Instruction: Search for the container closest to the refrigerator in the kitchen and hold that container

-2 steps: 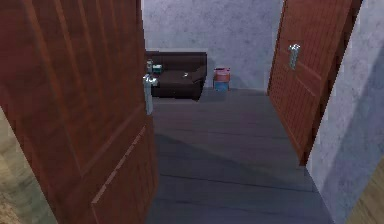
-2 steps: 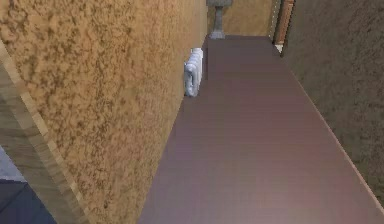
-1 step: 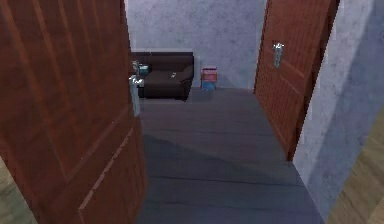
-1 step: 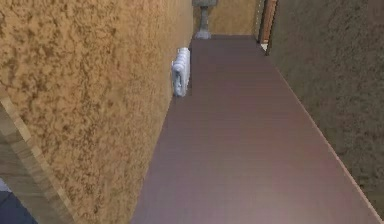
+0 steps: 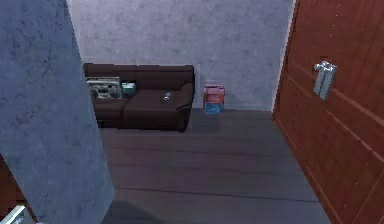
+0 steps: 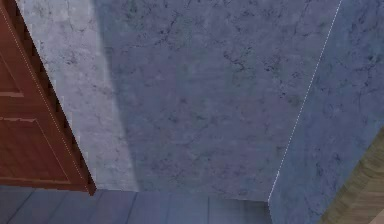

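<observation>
A dark brown sofa (image 5: 140,95) stands against the far wall in the forward view, with a silver boombox (image 5: 105,89) at its left end and a small dark thing (image 5: 165,97) on its seat. Beside the sofa's right end sits a small pink and blue box-like thing (image 5: 214,99) on the floor. No refrigerator or kitchen fittings can be made out.
A reddish-brown door (image 5: 340,110) with a metal handle (image 5: 323,77) lines the forward view's right. A blue-grey wall corner (image 5: 45,110) juts in at the left. Dark plank floor (image 5: 210,160) runs ahead. In the arm side view, a blue-grey wall (image 6: 200,90) stands close, the door (image 6: 30,120) at its left.
</observation>
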